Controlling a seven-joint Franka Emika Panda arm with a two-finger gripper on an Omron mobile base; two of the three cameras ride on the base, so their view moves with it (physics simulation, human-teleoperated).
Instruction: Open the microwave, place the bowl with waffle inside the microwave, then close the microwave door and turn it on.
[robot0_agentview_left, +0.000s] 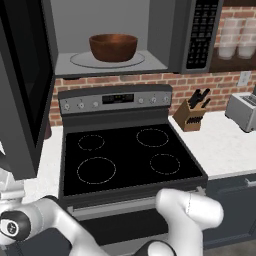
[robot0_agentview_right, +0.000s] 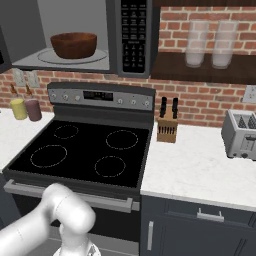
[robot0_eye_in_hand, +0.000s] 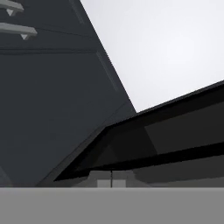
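My jaws (robot0_eye_in_hand: 111, 180) are pressed together, holding nothing, up by the microwave door. Off to their side the bowl (robot0_agentview_left: 113, 47) already sits on the turntable inside the microwave (robot0_agentview_left: 150, 62). The microwave door (robot0_agentview_left: 22, 95) hangs open; closing and starting remain.
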